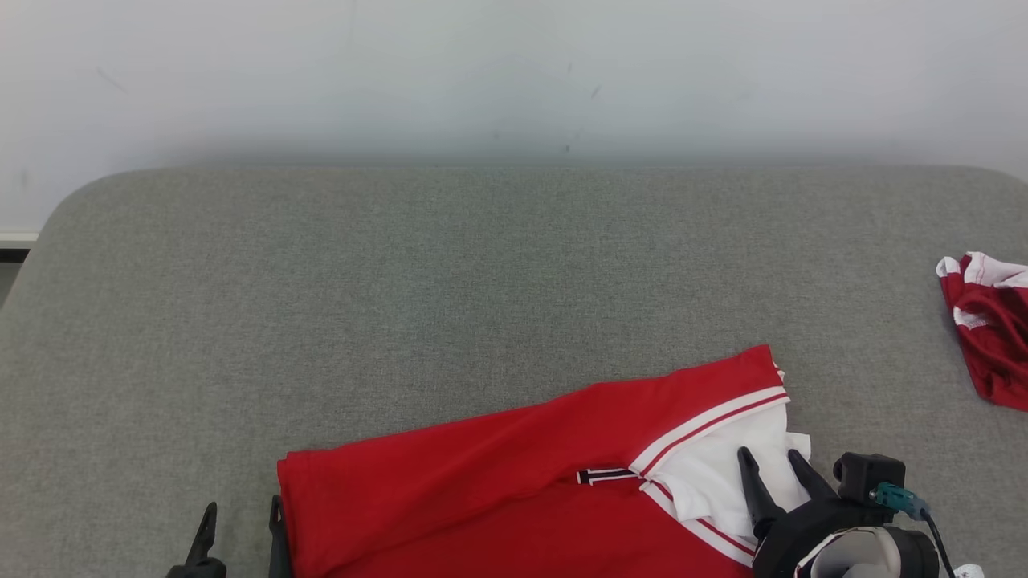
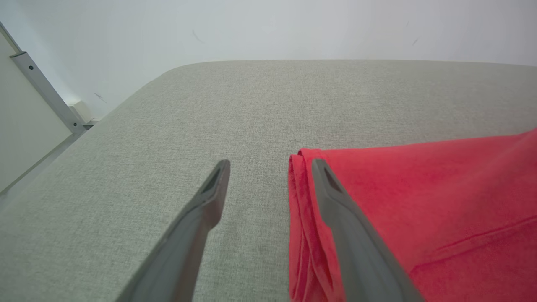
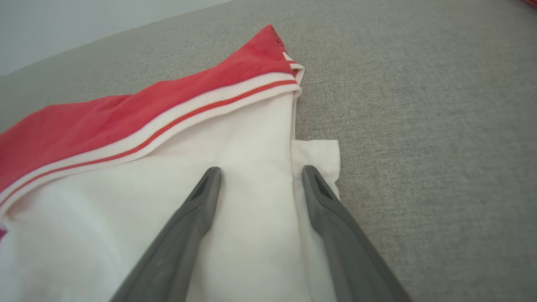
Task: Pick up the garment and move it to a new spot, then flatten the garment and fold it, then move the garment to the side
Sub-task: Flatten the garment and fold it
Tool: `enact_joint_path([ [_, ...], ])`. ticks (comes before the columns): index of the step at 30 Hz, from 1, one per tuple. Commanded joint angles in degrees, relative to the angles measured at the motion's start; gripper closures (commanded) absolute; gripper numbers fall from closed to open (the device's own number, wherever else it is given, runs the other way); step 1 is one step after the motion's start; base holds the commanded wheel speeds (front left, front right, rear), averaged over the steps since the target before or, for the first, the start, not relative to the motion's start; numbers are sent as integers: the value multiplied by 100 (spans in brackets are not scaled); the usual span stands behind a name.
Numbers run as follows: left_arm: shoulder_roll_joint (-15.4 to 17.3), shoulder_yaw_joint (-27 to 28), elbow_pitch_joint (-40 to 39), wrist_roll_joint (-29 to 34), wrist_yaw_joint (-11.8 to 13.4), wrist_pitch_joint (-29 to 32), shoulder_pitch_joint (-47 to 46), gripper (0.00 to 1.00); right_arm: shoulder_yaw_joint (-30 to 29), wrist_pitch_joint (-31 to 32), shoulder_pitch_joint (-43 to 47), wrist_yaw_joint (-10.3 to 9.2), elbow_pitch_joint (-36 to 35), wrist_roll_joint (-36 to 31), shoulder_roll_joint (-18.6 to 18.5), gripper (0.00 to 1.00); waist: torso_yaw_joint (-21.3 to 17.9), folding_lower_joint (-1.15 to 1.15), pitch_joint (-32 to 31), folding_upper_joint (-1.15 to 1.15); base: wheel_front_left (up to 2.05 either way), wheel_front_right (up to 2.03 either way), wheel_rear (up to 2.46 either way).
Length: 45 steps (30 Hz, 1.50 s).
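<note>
The garment [image 1: 498,490], a red shirt with white parts and red-and-white striped trim, lies folded at the near edge of the grey table [image 1: 450,281]. My left gripper [image 1: 241,530] stands open over the garment's left folded edge [image 2: 300,209], one finger above the red cloth, the other over bare table. My right gripper [image 1: 775,474] is open above the white part [image 3: 251,201] at the garment's right end, holding nothing. Both of its fingers [image 3: 197,209] rest over the white cloth near the striped band [image 3: 188,117].
Another red and white piece of cloth [image 1: 992,329] lies crumpled at the table's right edge. A pale wall [image 1: 514,72] rises behind the table. A metal-edged panel [image 2: 42,92] stands past the table's left end. Bare grey surface stretches across the far half.
</note>
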Motion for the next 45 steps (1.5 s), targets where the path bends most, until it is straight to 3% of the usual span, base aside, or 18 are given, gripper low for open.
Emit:
enact_joint_path([
  [1, -16, -5, 3, -25, -27, -15, -9, 0, 20, 82, 35, -17, 86, 17, 50, 0, 13, 0, 11, 0, 0, 0, 0],
  [5, -18, -11, 6, -33, -28, -15, -17, 0, 60, 181, 20, -18, 391, 64, 133, 0, 52, 0, 32, 0, 0, 0, 0],
  [7, -18, 6, 21, -39, -33, -15, -19, 0, 75, 212, 34, -18, 517, 98, 161, 73, 59, 0, 38, 0, 0, 0, 0],
  [8, -19, 11, 32, -39, -38, -15, -17, 0, 97, 199, 37, -18, 568, 97, 160, 100, 61, 0, 36, 0, 0, 0, 0],
  [17, -22, 45, 93, -38, -68, -15, 9, 0, 11, -72, -65, -20, 773, 280, 142, 100, 37, 0, 11, 0, 0, 0, 0],
  [23, -22, 38, 88, -66, -85, -15, 46, 0, -415, -318, -175, -23, 563, 264, -129, 100, -26, 0, -35, 0, 0, 0, 0],
  [32, -22, -11, 122, -165, -89, -15, 38, 0, -1104, -336, 96, -18, -619, -262, 13, 100, -175, 0, -16, 0, 0, 0, 0],
  [37, -23, -48, 139, -169, -97, -15, 23, 0, -715, -333, 300, -17, -1297, -365, 237, 100, -243, 0, -26, 0, 0, 0, 0],
  [45, -22, -268, 182, -192, -150, -15, -94, 0, 766, -228, 472, -17, -1875, 33, 314, 100, -129, 0, -44, 0, 0, 0, 0],
])
